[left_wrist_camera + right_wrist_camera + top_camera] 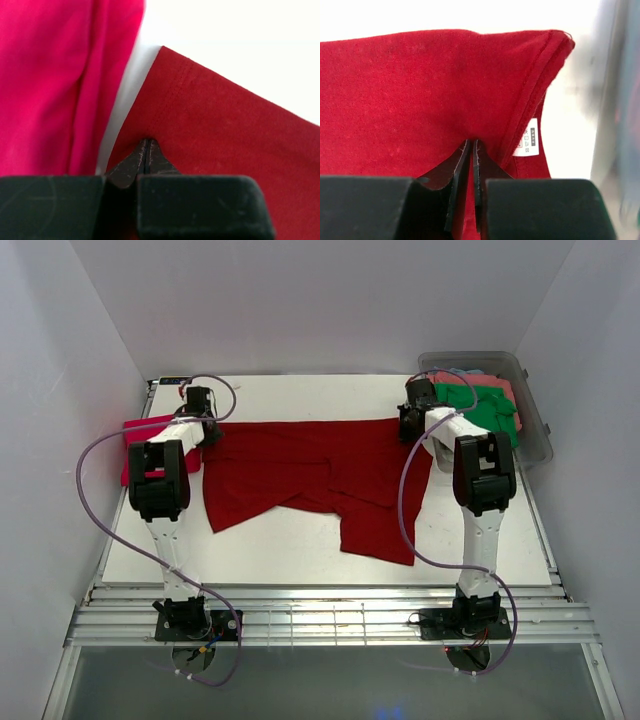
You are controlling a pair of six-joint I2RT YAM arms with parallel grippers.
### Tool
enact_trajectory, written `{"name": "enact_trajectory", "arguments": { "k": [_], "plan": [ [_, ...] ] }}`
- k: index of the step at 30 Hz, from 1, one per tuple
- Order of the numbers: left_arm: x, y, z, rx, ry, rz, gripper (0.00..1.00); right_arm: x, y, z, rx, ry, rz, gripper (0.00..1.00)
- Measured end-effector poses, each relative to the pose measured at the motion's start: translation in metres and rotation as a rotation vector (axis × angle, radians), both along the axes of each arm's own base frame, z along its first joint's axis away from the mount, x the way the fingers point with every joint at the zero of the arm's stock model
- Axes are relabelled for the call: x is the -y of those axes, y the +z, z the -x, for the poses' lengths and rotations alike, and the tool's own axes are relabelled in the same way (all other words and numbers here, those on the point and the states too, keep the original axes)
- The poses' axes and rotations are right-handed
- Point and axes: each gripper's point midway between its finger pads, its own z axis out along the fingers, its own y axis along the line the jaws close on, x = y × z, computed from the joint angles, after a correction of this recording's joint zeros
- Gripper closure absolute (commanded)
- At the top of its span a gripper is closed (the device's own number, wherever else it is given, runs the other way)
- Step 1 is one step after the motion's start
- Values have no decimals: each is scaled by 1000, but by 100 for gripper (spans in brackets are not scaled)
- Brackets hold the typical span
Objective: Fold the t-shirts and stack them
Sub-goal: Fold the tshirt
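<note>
A dark red t-shirt point(310, 470) lies spread across the white table. My left gripper point(205, 425) is shut on its far left corner; the left wrist view shows the jaws point(146, 142) pinched on the dark red cloth point(225, 135). My right gripper point(410, 425) is shut on the far right corner, near the hem and a white care label point(531, 142), the cloth point(420, 90) clamped between the jaws point(471, 145). A pinkish-red t-shirt point(140, 440) lies folded at the left edge and shows in the left wrist view point(50, 75). Green point(490, 408) and coral point(490, 382) t-shirts sit in the tub.
A clear grey plastic tub point(535, 435) stands at the far right corner of the table. White walls close in on both sides. The white table top point(280, 550) shows bare in front of the dark red shirt.
</note>
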Motion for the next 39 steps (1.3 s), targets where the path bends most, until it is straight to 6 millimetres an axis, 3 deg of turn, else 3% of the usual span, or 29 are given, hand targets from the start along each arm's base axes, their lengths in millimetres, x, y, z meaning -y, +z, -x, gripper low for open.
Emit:
{"name": "enact_trajectory", "arguments": {
  "k": [3, 4, 7, 8, 11, 14, 18, 20, 21, 23, 26, 29, 31, 32, 34, 39],
  "plan": [
    [5, 3, -15, 23, -35, 17, 84, 2, 2, -13, 12, 6, -8, 80],
    [7, 4, -18, 31, -46, 24, 75, 3, 3, -14, 15, 11, -11, 73],
    [18, 8, -22, 44, -91, 43, 49, 4, 6, -12, 43, 40, -11, 66],
    [20, 11, -22, 50, -101, 40, 32, 6, 7, -6, 51, 51, -7, 64],
    [37, 36, -26, 98, -141, 25, 17, 12, 21, 21, 63, 82, 0, 59],
    [62, 94, -24, 206, -193, -2, 13, 13, 68, 33, 148, 113, -3, 59],
    [83, 184, 15, 351, -234, -34, 19, 9, 156, 46, 332, 126, -34, 59],
    [79, 208, 35, 374, -218, -52, 21, 5, 185, 63, 391, 132, -56, 60],
    [73, 209, 43, 359, -202, -65, 22, 0, 191, 75, 400, 140, -69, 60],
    [59, 185, 62, 278, -157, -92, 23, -13, 184, 104, 378, 160, -97, 60],
    [40, 100, 109, 10, -101, -131, 23, -33, 137, 155, 232, 197, -105, 60],
    [27, 25, 177, -284, -80, -159, 23, -45, 92, 204, 69, 220, -92, 60],
    [22, 6, 215, -411, -75, -168, 23, -45, 76, 232, 2, 218, -81, 60],
    [21, 4, 222, -435, -72, -168, 23, -44, 74, 240, -8, 215, -83, 60],
    [22, 5, 230, -445, -66, -158, 23, -43, 77, 255, -14, 201, -93, 60],
    [28, 8, 242, -424, -56, -108, 24, -47, 96, 266, 43, 171, -129, 59]
  ]
}}
